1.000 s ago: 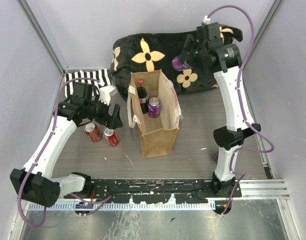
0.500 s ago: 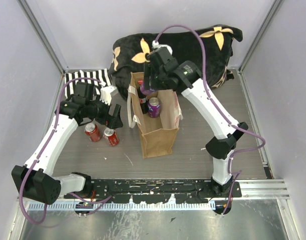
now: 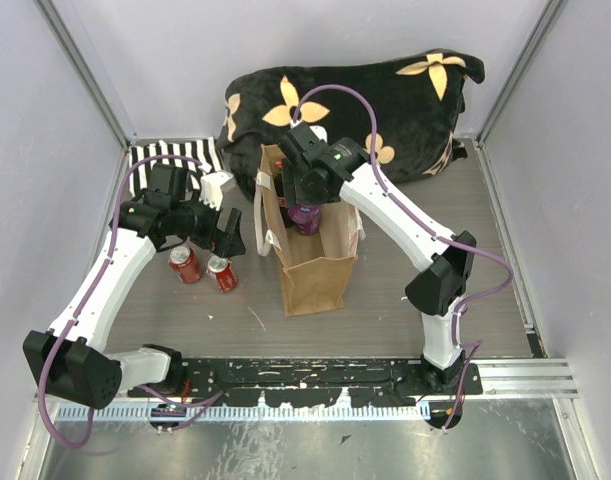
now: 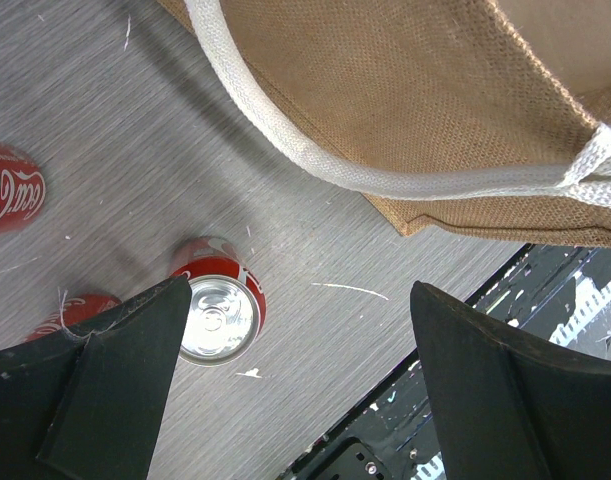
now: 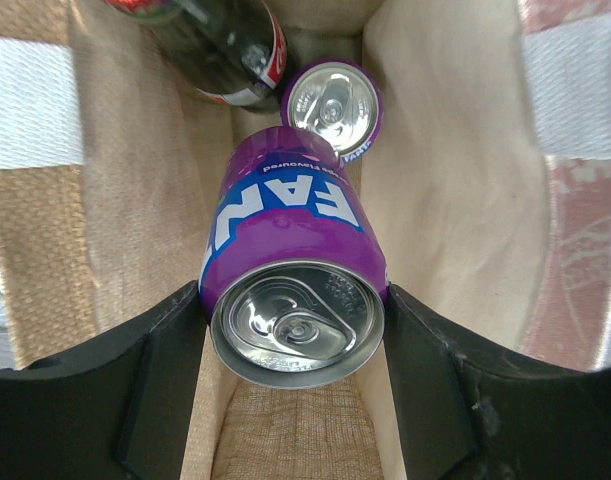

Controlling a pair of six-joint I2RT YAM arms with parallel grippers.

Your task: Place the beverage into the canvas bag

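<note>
The tan canvas bag [image 3: 312,275] stands open in the middle of the table. My right gripper [image 3: 304,200] is over the far end of its mouth, shut on a purple Fanta can [image 5: 290,250], which hangs inside the bag's walls [image 5: 435,180]. Below it in the bag are a second purple can [image 5: 333,105] and a dark cola bottle [image 5: 230,50]. My left gripper [image 3: 226,235] is open and empty, left of the bag. In the left wrist view it [image 4: 300,370] hovers over a red cola can [image 4: 220,312], beside the bag's side [image 4: 435,100].
Three red cans [image 3: 185,264] [image 3: 222,274] stand left of the bag under my left arm. A black cushion with tan flowers [image 3: 385,90] lies behind the bag. A striped cloth [image 3: 170,158] lies at the back left. Enclosure walls surround the table.
</note>
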